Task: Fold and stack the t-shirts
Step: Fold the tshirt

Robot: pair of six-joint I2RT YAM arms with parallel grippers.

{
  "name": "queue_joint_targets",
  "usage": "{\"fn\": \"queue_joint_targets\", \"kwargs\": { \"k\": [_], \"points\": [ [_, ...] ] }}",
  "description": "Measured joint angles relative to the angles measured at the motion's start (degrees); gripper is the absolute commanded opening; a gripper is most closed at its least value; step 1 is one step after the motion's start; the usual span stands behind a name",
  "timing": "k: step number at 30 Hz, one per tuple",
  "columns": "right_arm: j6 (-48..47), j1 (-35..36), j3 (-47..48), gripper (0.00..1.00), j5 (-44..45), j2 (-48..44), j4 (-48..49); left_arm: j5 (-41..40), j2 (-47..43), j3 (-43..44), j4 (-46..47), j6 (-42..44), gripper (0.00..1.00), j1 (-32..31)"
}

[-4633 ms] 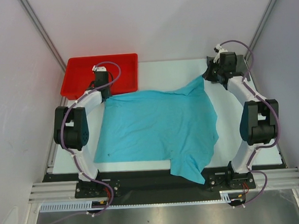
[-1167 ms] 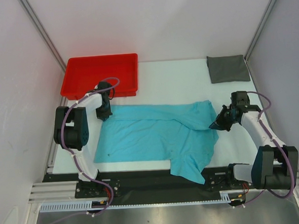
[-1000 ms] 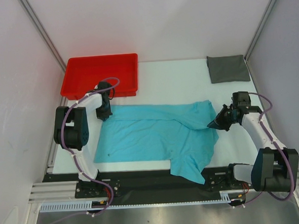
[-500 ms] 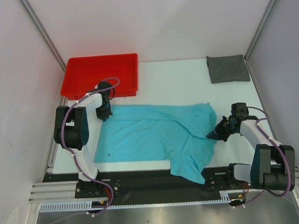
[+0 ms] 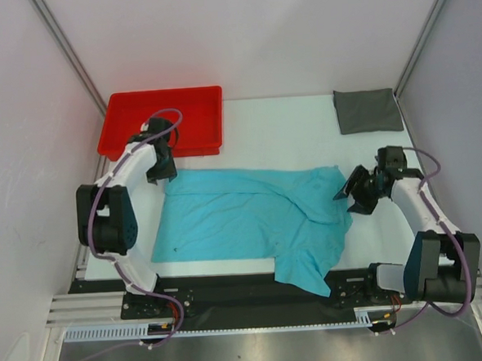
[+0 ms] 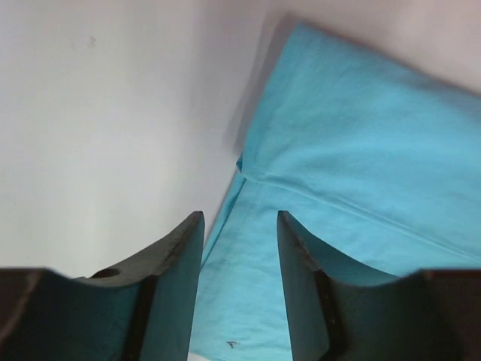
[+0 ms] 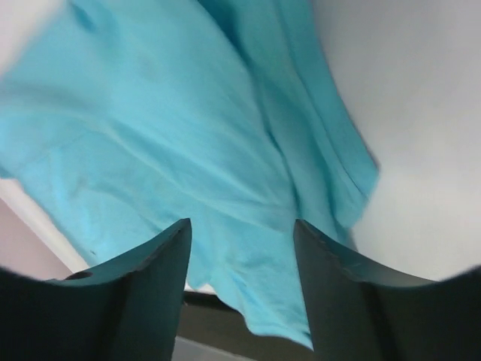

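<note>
Cloth of this sort should be light, limp and quick to wrinkle. The turquoise t-shirt (image 5: 252,221) will likely sag from wherever it is lifted and drag across the table (image 5: 279,133) rather than slide as one piece. It lies spread over the middle of the top view with its upper band folded down and one flap spilling past the lower edge of the table. The dark grey t-shirt (image 5: 368,110) sits as a neat folded rectangle at the upper right. The best holds look to be the hemmed edges and corners, pinched at two points at once so the fabric stays taut. The left gripper (image 5: 160,169) hangs by the shirt's upper-left corner, jaws parted and empty, with the seam showing through the gap in its wrist view. The right gripper (image 5: 350,194) sits just beside the shirt's right edge, jaws likewise spread, grasping nothing.
</note>
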Motion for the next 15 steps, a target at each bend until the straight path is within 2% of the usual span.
{"fn": "queue_joint_targets", "kwargs": {
  "k": [3,8,11,15],
  "points": [
    [-1.0,-0.5,6.6,0.65,0.3,2.8,1.9,2.1,-4.3,2.3,0.3,-0.9,0.33,0.0],
    [-0.6,-1.1,15.9,0.57,-0.5,16.6,10.1,9.6,-3.1,6.5,3.5,-2.0,0.15,0.1],
    [-0.5,-1.2,19.3,0.54,-0.8,24.7,13.3,13.7,0.3,6.6,5.7,-2.4,0.13,0.1],
    [-0.6,-1.2,22.6,0.56,-0.9,30.6,14.3,17.0,5.5,6.5,7.0,-2.4,0.12,0.1]
  ]
}}
